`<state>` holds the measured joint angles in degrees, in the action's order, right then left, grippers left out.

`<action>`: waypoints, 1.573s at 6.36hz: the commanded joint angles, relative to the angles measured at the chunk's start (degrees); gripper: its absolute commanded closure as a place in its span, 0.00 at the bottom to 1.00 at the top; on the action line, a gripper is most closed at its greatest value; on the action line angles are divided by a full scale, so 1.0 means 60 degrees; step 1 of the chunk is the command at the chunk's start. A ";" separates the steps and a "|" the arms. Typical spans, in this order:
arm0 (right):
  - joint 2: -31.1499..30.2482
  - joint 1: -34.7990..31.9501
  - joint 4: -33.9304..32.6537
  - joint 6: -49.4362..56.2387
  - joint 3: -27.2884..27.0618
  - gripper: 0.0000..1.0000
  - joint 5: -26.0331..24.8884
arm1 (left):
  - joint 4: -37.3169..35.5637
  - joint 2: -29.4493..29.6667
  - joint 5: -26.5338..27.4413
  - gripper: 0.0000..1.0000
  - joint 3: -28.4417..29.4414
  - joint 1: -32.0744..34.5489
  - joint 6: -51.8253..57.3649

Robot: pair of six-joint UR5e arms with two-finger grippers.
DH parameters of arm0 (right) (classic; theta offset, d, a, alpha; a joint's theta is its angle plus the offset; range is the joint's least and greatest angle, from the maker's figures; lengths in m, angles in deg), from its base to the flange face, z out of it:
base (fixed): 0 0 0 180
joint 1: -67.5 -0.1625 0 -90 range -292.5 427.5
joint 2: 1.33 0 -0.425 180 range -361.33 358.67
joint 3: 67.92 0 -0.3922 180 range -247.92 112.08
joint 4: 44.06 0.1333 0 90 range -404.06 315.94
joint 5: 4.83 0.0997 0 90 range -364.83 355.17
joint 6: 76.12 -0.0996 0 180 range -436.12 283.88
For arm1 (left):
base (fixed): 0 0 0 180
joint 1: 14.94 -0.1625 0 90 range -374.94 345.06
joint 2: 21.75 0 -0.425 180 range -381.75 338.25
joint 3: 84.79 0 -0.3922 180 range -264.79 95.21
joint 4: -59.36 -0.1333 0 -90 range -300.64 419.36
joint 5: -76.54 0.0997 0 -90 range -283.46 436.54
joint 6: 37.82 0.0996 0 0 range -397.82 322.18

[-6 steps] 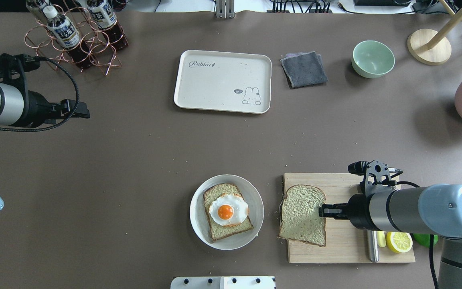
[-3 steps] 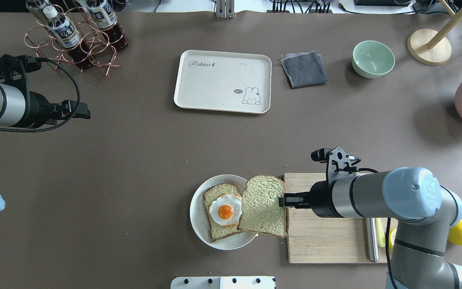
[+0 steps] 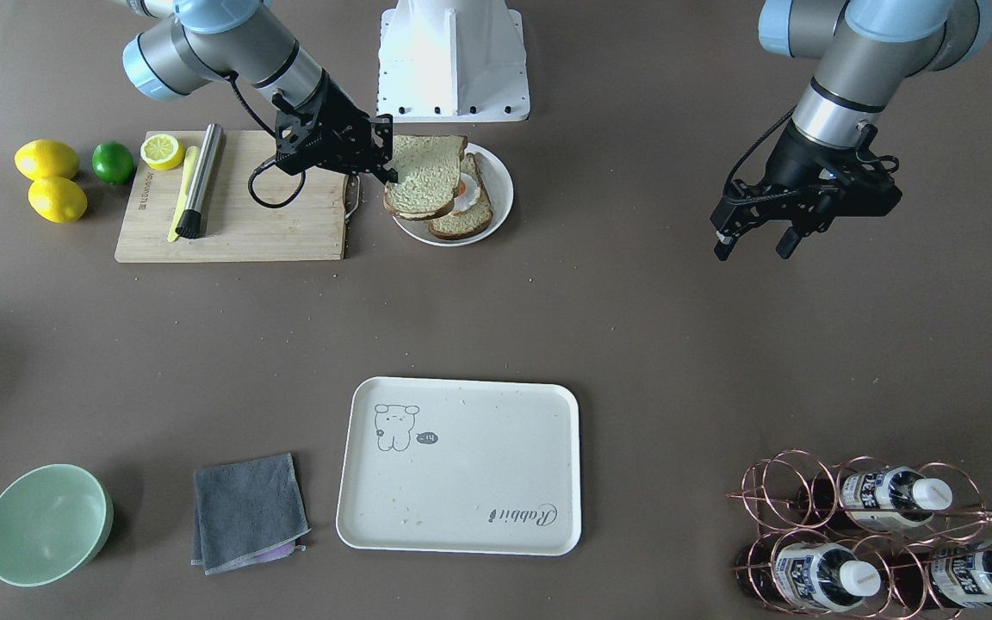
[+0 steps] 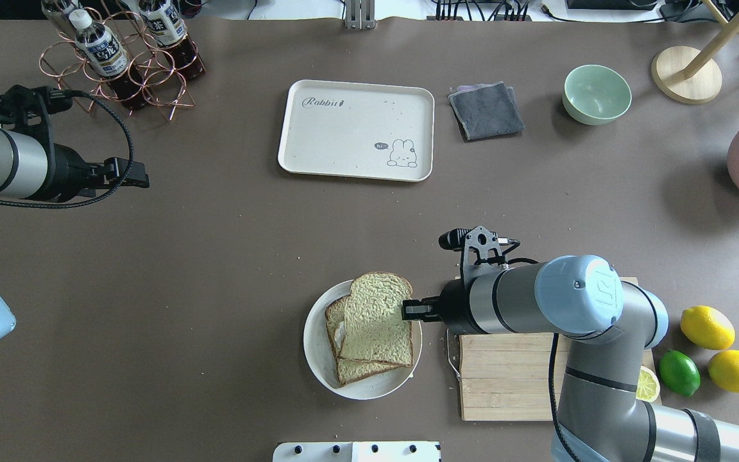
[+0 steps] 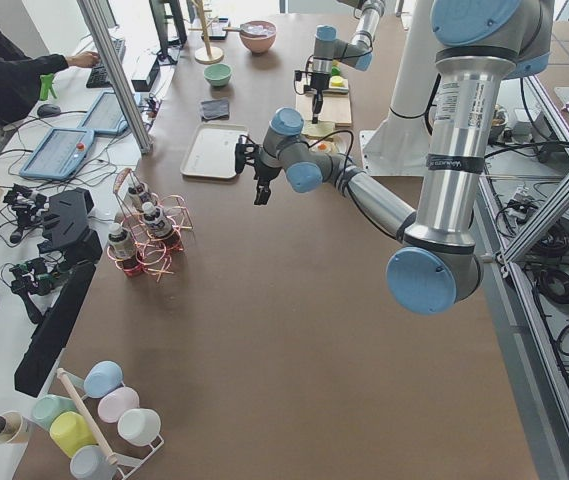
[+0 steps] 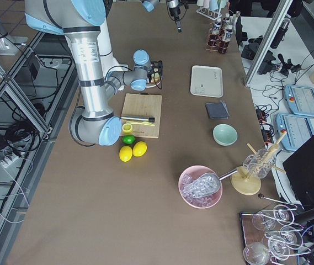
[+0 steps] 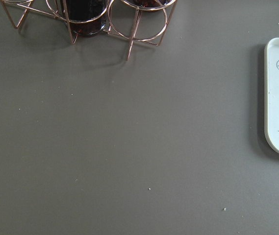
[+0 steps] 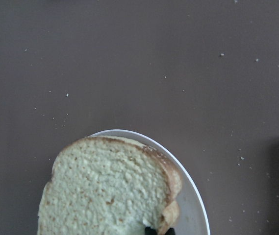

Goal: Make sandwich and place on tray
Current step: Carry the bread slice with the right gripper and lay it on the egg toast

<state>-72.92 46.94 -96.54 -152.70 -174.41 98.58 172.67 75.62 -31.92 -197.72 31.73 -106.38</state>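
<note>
Brown bench (image 3: 599, 310) fills the front view. At upper left the right tool (image 3: 386, 169) is clamped on the edge of the top bread slice (image 3: 421, 179) over the plate (image 3: 503, 185). A sliver of egg (image 3: 464, 191) shows beside it, above the lower slice (image 3: 464, 220). Done well, the crusts get squared and the slice is lowered flat before release. The tray (image 3: 461, 482) lies bare at bottom centre. The left tool (image 3: 752, 244), fingers apart, hangs at right.

Overhead, the egg is hidden and the slices sit offset.

Both side views are too small to judge contact.

The right wrist view cuts off the slice's near edge.
</note>
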 commanded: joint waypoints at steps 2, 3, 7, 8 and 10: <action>0.0301 0.0145 -0.0540 0.0984 0.0171 1.00 -0.0111 | 0.0011 0.0176 0.0000 0.03 0.0248 0.0015 -0.0014; 0.0301 0.0277 -0.0540 0.0986 0.0258 1.00 -0.0300 | 0.0011 0.0177 0.0015 0.03 0.0234 0.0015 -0.0029; 0.0404 0.0688 -0.0540 0.0986 0.0420 1.00 -0.0785 | 0.0011 0.0177 0.0015 0.03 0.0234 0.0015 -0.0029; 0.0404 0.0674 -0.0540 0.0971 0.0521 0.41 -0.0799 | 0.0011 0.0177 0.0015 0.03 0.0219 0.0015 -0.0029; 0.0462 0.0572 -0.0511 0.0811 0.0493 0.01 -0.0814 | 0.0011 0.0177 0.0015 0.03 0.0204 0.0015 -0.0044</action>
<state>-70.38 50.76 -99.70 -147.38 -171.39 93.73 172.77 76.68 -31.83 -196.46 31.82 -106.61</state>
